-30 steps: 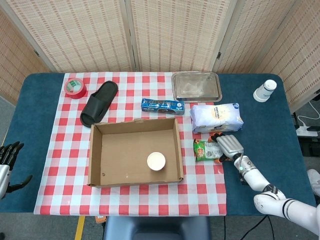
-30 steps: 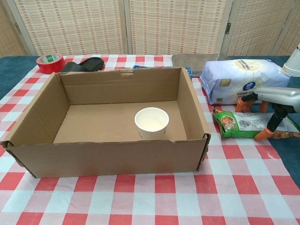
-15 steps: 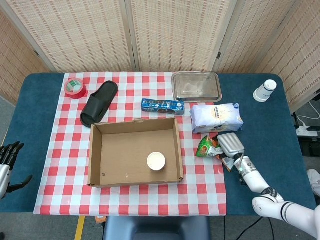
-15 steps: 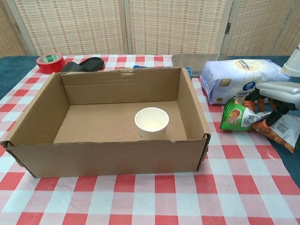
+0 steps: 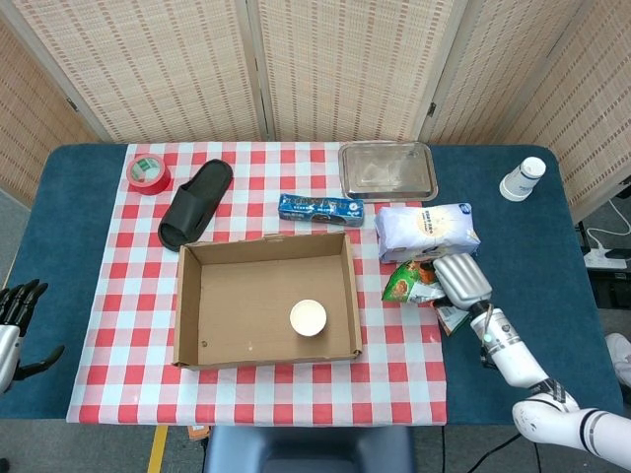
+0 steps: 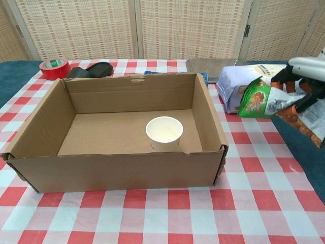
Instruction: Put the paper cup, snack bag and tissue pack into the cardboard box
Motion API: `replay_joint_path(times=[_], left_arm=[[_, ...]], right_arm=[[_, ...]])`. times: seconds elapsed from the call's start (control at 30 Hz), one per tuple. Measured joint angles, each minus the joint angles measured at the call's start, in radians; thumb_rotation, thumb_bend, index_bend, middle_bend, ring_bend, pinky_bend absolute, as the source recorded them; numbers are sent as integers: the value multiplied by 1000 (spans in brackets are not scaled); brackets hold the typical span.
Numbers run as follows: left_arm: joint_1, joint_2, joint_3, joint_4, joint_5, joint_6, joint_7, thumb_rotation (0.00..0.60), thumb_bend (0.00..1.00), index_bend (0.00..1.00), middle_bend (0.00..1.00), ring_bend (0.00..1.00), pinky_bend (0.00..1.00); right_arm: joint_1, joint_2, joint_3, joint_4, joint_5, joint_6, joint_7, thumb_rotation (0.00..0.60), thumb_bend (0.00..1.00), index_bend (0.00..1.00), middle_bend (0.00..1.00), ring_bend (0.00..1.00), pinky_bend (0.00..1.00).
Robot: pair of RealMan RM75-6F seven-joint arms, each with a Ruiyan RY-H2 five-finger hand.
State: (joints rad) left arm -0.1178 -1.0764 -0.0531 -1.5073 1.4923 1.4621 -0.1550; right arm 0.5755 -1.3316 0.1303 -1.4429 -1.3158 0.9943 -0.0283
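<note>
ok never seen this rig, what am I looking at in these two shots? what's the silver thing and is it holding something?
Both cameras sit on the robot: one on its head looking down, one at chest height. The silver thing is its right robot hand, gripping a green snack bag lifted off the red-checked tablecloth. The left robot hand waits at the table's edge, holding nothing. The open brown cardboard box already holds a white paper cup. The white-and-blue tissue pack lies outside it. Also around: a red tape roll, a black slipper, a metal tray, a blue packet, and stacked white cups.
</note>
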Motion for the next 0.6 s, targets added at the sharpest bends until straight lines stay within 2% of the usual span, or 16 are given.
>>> replay_joint_path(times=[0.2, 0.33, 0.5, 0.6], left_arm=[[-1, 0, 0, -2, 0, -2, 3, 600, 225, 0, 0, 0, 0], [-2, -1, 1, -3, 0, -4, 6, 600, 225, 0, 0, 0, 0], [-4, -3, 1, -3, 0, -9, 12, 600, 226, 0, 0, 0, 0], [-7, -3, 2, -2, 0, -15, 12, 600, 225, 0, 0, 0, 0]], right_arm=[[8, 101, 70, -153, 1, 68, -89, 600, 432, 759, 572, 608, 849], [47, 135, 144, -228, 7, 89, -118, 600, 432, 756, 571, 609, 849], [106, 122, 189, -254, 15, 59, -64, 600, 432, 750, 571, 609, 849], [165, 78, 208, -251, -5, 47, -49, 600, 432, 746, 572, 609, 849]])
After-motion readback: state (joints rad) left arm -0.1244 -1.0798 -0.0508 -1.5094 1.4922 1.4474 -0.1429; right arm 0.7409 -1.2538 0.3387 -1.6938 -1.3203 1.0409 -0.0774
